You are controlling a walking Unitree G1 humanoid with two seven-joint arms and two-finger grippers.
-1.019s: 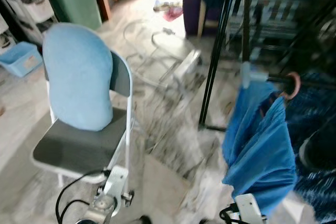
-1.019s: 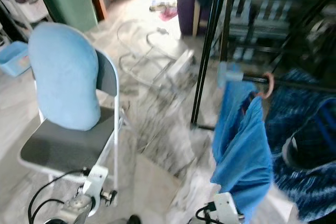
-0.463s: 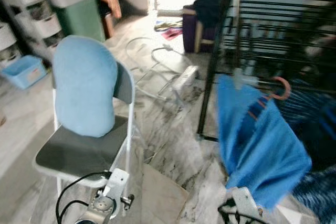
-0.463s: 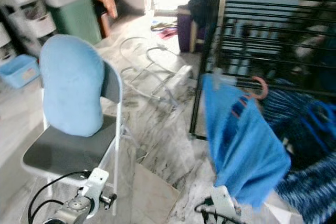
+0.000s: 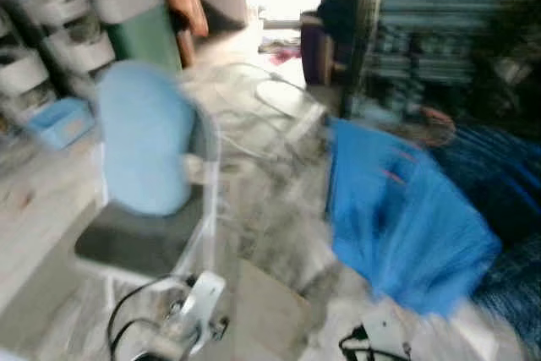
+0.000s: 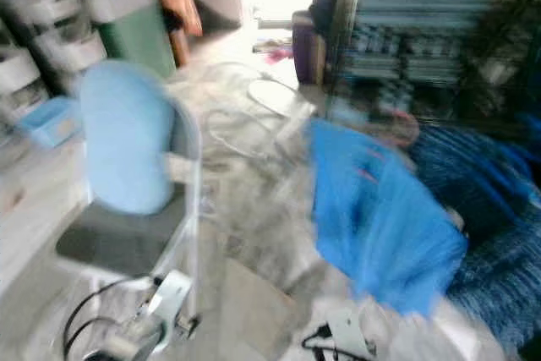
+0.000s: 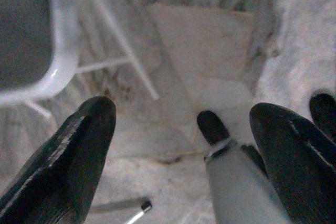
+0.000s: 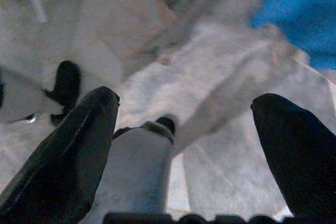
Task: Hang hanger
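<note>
**A:** Counting what I can make out, and it's blurry: one folding chair (image 5: pixel 148 243) with a grey seat, one light blue cushion (image 5: pixel 144 145) propped against its backrest, one small blue bin (image 5: pixel 59 120) on the floor off to the robot's left, one green cabinet (image 5: pixel 152 35) behind that, one dark metal rack (image 5: pixel 423 31) at the back right. The floor (image 5: pixel 262 200) is grey-veined marble. Two grippers too.

**B:** And the hanger?

**A:** One hanger (image 5: pixel 438 121), as far as I can tell. Just a pinkish curved hook poking up, right in front of the rack, with a bright blue cloth (image 5: pixel 406 226) draped from it and spreading down toward the floor. Too smeared to say if the hook is touching a rail. Darker blue patterned fabric (image 5: pixel 499 200) sits just beside it on the right.

**B:** Grippers holding anything?

**A:** Nope. The left gripper (image 7: pixel 181 129) hangs low over the floor near the chair's white leg, fingers spread wide, nothing between them. The right gripper (image 8: pixel 184 129) is the same deal, fingers wide apart, pointing at the floor, with the blue cloth at the edge of its wrist view.
</note>
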